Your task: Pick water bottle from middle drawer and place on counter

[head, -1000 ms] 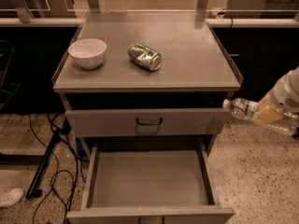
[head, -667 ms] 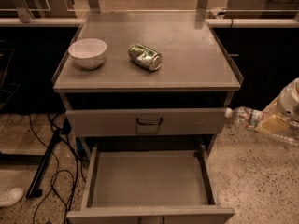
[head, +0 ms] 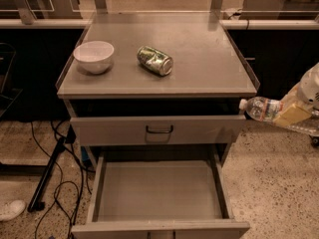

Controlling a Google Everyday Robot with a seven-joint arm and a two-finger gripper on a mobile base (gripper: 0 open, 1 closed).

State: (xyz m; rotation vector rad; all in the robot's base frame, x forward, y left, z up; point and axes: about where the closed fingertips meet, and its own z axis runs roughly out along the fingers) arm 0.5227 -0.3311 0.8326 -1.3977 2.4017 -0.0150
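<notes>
The water bottle (head: 261,108) is clear with a white cap. It lies level in the air just off the cart's right side, cap pointing left at the height of the top drawer gap. My gripper (head: 290,114) comes in from the right edge and is shut on the bottle's far end, with a yellowish finger pad (head: 294,113) across it. The middle drawer (head: 159,193) is pulled open below and its floor is bare. The counter (head: 204,44) is to the upper left of the bottle.
A white bowl (head: 93,55) and a dented green-and-silver can (head: 155,60) sit on the counter's left half. A shut drawer front with a dark handle (head: 159,129) is above the open drawer. Cables (head: 60,183) trail on the floor at left.
The gripper with the bottle dipped a little, then rose, and is now slightly higher beside the cart's right edge. Nothing else moved.
</notes>
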